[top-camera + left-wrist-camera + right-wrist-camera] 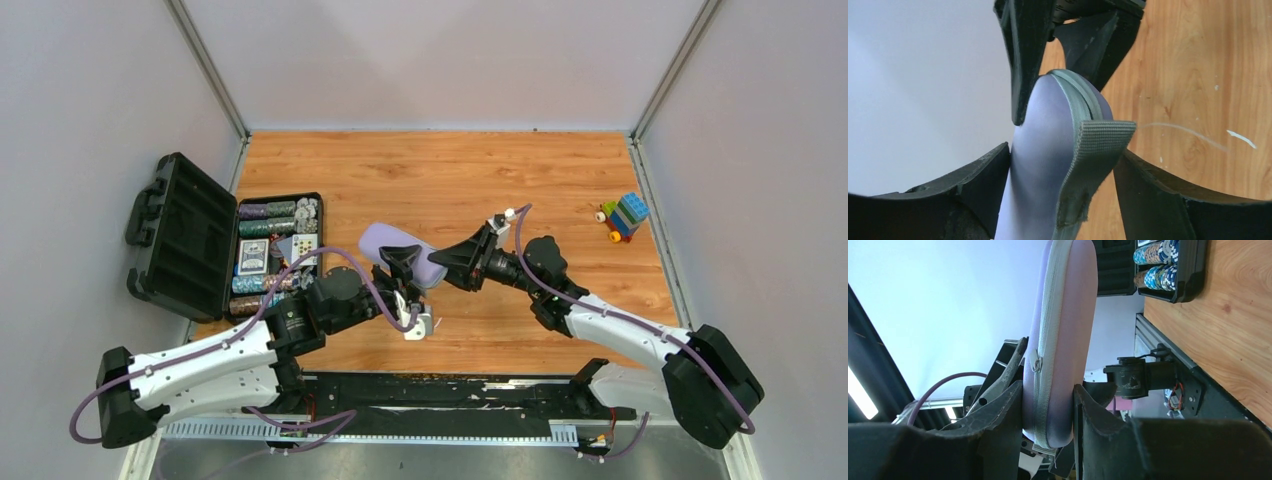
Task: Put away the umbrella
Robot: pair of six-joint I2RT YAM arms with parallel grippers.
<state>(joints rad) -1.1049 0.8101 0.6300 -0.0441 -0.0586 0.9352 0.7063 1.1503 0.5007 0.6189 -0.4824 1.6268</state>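
The umbrella is not in view. A smooth lilac-grey oval hard case (388, 244) with a grey zip band is held by my right gripper over the table's middle. My left gripper (403, 264) is closing round its near end. In the left wrist view one finger (993, 170) is beside the lilac shell (1040, 150) and the other near a grey woven tab (1098, 150). My right gripper (447, 262) is shut on the case's other end. In the right wrist view the case (1068, 315) sits pinched between the fingers of the right gripper (1048, 395), zip pull (1035, 362) facing left.
An open black case of poker chips and cards (275, 250) lies at the left, its lid (185, 235) raised against the wall; it also shows in the right wrist view (1168, 270). A small toy of coloured blocks (625, 215) stands at the right. Walls enclose the wooden table (450, 170).
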